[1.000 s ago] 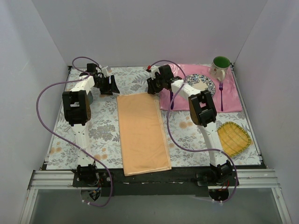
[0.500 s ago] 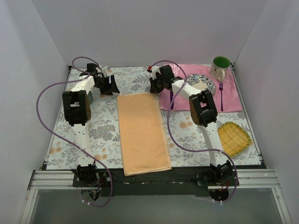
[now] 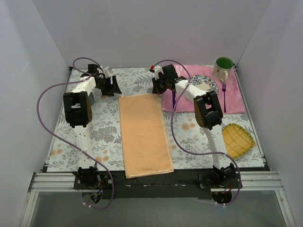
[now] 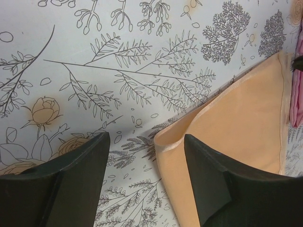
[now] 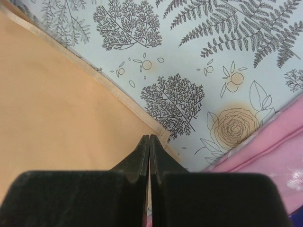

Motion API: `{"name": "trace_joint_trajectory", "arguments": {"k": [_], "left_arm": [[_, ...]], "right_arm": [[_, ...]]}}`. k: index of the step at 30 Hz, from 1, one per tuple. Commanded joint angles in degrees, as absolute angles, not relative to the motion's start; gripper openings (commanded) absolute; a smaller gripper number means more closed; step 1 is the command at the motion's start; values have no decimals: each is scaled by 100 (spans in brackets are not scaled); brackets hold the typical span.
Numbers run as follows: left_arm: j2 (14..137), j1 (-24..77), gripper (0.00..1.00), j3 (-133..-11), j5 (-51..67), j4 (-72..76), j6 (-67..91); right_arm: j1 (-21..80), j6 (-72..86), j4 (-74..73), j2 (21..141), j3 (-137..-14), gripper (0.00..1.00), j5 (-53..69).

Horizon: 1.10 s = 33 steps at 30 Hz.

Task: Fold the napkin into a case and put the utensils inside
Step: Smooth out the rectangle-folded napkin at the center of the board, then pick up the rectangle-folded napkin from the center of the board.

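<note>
Napkin point(image 3: 144, 137), 1 long folded strip, lies mid-frame on the tabletop point(image 3: 109, 132). Its upper-left corner sits between the left gripper's point(image 4: 147, 142) parted, empty jaws. The right gripper's point(image 5: 149, 138) jaws meet at the upper-right hem, grip unclear. 1 knife point(image 3: 173, 100) and 1 fork point(image 3: 224, 97) lie upper right.

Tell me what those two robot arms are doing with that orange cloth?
They're folding the napkin, which lies as a long strip on the table. The right claw is shut at its far right corner; whether it pinches cloth is unclear. The left claw hangs open over the far left corner. The knife and fork lie on the pink placemat.
</note>
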<state>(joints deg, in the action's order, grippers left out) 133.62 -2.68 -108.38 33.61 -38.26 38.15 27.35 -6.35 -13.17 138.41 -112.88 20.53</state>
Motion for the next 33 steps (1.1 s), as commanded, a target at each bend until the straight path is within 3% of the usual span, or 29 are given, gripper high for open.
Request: {"name": "trace_joint_trajectory", "arguments": {"k": [1,10,13,17,33], "left_arm": [[13008,-272,66,-10767,3340,-3613,3849],[13025,-272,68,-10758,3524,-3665,3841],[13034,-272,68,-10758,3551,-3665,3850],[13069,-272,68,-10767,3533,-3656,3867],[13087,-281,69,-10731,3533,-3665,3841]], "right_arm": [[2637,-510,-1239,13175,-11180,1,2127],[2558,-694,-1660,13472,-11660,1,2363],[2575,-642,-2056,13763,-12005,28,2382],[2619,-694,-1890,13737,-11813,40,2092],[2856,-914,-1819,14097,-11707,39,1530]]}}
